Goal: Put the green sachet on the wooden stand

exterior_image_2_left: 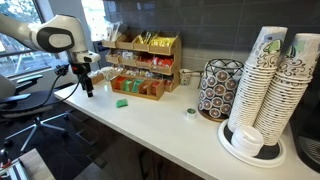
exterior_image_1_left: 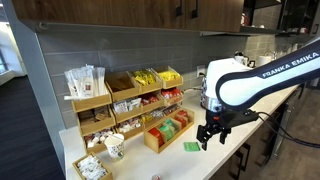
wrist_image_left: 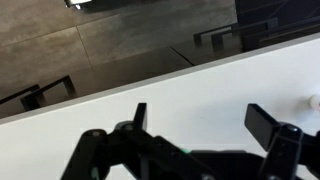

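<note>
The green sachet (exterior_image_1_left: pixel 190 147) lies flat on the white counter in front of a low wooden box; it shows in both exterior views (exterior_image_2_left: pixel 122 102). The wooden stand (exterior_image_1_left: pixel 92 103) is a tiered rack of packets against the wall, seen also in an exterior view (exterior_image_2_left: pixel 146 52). My gripper (exterior_image_1_left: pixel 210 134) hangs well above the counter beside the sachet, near the counter's edge (exterior_image_2_left: pixel 87 86). In the wrist view my gripper (wrist_image_left: pixel 203 125) is open and empty, with bare white counter between the fingers. The sachet is not clear in the wrist view.
A low wooden box of packets (exterior_image_1_left: pixel 152 141) stands beside the stand. A paper cup (exterior_image_1_left: pixel 115 146) and a small basket (exterior_image_1_left: pixel 90 168) stand near it. Stacks of paper cups (exterior_image_2_left: pixel 268 85), a patterned holder (exterior_image_2_left: pixel 215 90) and a coffee pod (exterior_image_2_left: pixel 190 113) stand further along. An office chair (exterior_image_2_left: pixel 30 110) is beside the counter.
</note>
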Robot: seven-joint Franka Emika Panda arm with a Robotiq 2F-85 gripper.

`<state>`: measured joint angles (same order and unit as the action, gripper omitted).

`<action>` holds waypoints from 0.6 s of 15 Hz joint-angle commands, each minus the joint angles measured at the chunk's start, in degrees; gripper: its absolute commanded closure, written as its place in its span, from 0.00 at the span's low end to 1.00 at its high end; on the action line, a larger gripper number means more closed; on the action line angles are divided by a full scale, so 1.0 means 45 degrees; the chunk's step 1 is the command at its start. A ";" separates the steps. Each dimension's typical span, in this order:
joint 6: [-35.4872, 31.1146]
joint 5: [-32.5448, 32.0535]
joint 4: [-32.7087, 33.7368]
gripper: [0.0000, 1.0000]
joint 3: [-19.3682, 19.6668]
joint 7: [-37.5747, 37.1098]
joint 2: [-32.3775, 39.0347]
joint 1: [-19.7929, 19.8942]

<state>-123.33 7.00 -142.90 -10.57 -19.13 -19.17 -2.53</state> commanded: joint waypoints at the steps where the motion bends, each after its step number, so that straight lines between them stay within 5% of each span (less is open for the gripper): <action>1: 0.0016 -0.0065 0.0066 0.00 0.0163 -0.0047 0.0086 -0.0155; 6: 0.0016 -0.0065 0.0101 0.00 0.0163 -0.0058 0.0119 -0.0155; 9: -0.1209 -0.0207 0.0284 0.00 -0.0100 -0.0772 0.0827 -0.0095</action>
<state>-124.66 7.00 -142.47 -10.59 -19.55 -18.41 -2.56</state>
